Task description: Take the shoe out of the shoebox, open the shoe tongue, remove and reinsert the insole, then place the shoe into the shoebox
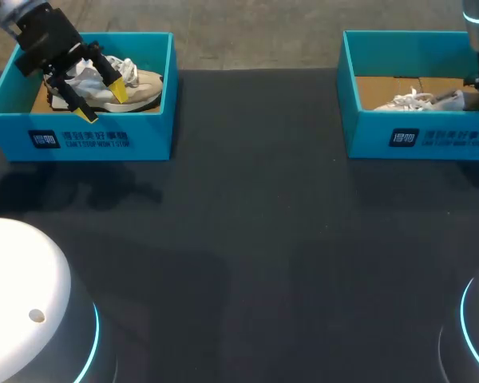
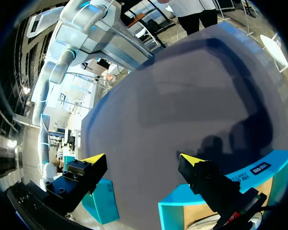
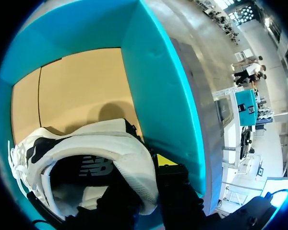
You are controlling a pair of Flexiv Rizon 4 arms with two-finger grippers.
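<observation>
Teal cardboard on both sides: the left shoebox (image 1: 88, 140) sits under the left hand (image 1: 101, 102), and the right shoebox (image 1: 419, 140) has the right hand (image 3: 146, 191) down inside it. The left hand hangs spread wide over the beige shoe (image 1: 144, 88), which lies in the box right below its yellow tips, and it isn't touching anything. From its wrist view, the box's front wall (image 2: 259, 167) runs just beneath the fingers, and ahead of them there's a big stretch of dark worktop (image 1: 255, 239) to swing out into.

The right hand is much tighter. It's pinching the heel collar of the white shoe (image 3: 86, 148), with one finger tucked inside the shoe and the other's yellow tip (image 3: 165, 159) squeezed into the narrow gap between the heel and the teal side wall (image 3: 153, 86). The shoe rests on the box's tan floor, toe pointing away from the hand. There's bare floor alongside the shoe, and barely any room on the wall side.
</observation>
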